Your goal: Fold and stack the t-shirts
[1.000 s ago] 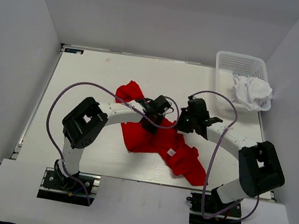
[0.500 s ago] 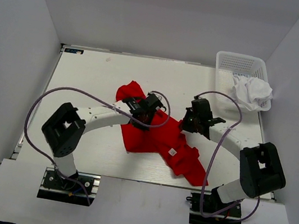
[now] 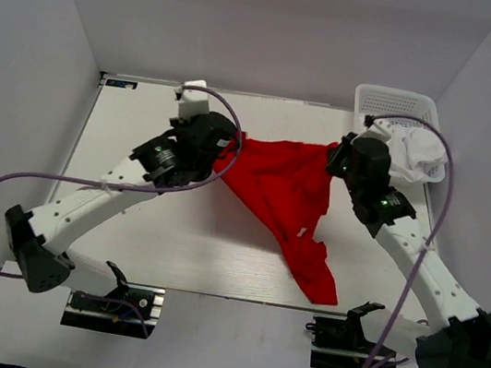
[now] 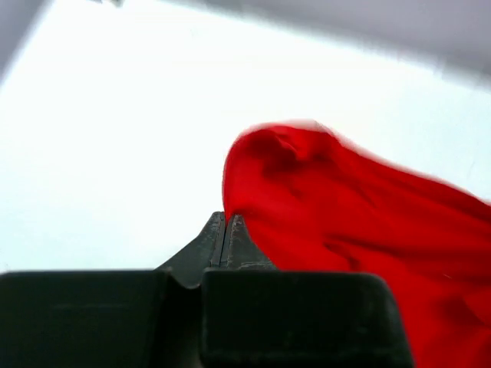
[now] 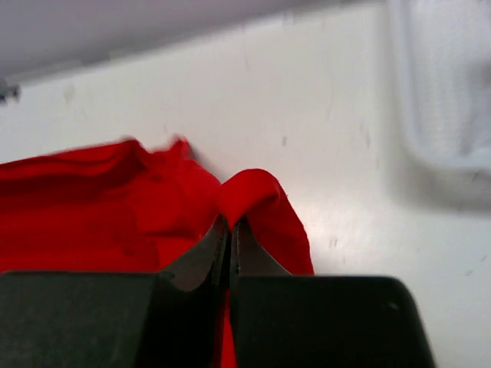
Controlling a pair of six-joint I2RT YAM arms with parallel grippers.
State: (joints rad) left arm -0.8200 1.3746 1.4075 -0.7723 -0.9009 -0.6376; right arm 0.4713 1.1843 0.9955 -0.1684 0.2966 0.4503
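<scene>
The red t-shirt (image 3: 282, 190) is stretched between my two grippers over the back half of the table, its lower end trailing to the front edge with a small white label (image 3: 301, 233). My left gripper (image 3: 227, 144) is shut on its left corner (image 4: 253, 165). My right gripper (image 3: 337, 154) is shut on its right corner (image 5: 257, 192). The left gripper (image 4: 226, 221) and the right gripper (image 5: 229, 224) both pinch red cloth at the fingertips. The white t-shirt (image 3: 414, 153) lies crumpled in the basket.
A white plastic mesh basket (image 3: 380, 103) stands at the back right corner, next to the right gripper; its edge shows in the right wrist view (image 5: 437, 84). Grey walls enclose the table on three sides. Purple cables loop from both arms.
Both arms have swung up and toward the back, apart from each other, lifting the crumpled red t-shirt and stretching it out wide between them.
</scene>
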